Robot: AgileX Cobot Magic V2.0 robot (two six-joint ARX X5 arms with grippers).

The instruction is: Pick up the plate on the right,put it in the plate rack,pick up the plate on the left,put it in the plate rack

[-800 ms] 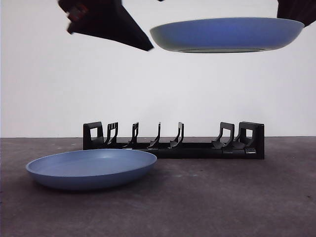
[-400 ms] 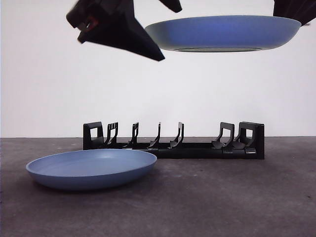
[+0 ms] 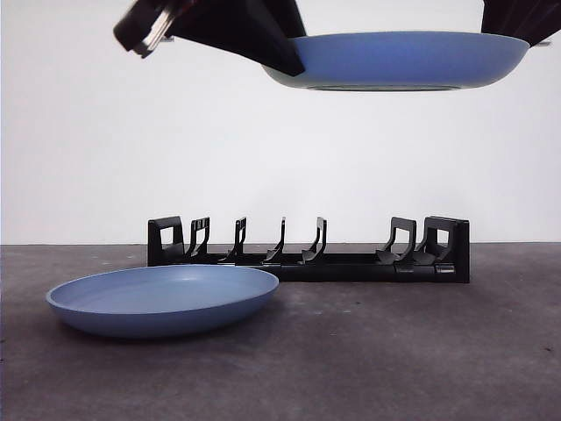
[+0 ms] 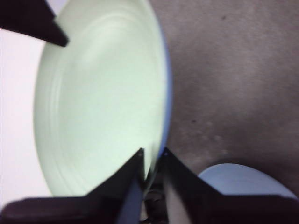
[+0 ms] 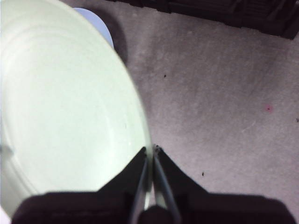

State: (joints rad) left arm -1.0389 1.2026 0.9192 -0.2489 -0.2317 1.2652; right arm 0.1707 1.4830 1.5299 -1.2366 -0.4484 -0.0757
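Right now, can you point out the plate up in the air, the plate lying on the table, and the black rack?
Lifted plate (image 3: 412, 60), front view: middle of its blue side.
Plate on the table (image 3: 162, 298), front view: its inner surface.
Plate rack (image 3: 351, 266), front view: its low base bar.

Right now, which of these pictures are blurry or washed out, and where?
Front view: sharp, except a motion-smeared arm tip at top left. Left wrist view: soft all over, the raised plate bleached pale green. Right wrist view: the same plate overexposed, table grain crisp.
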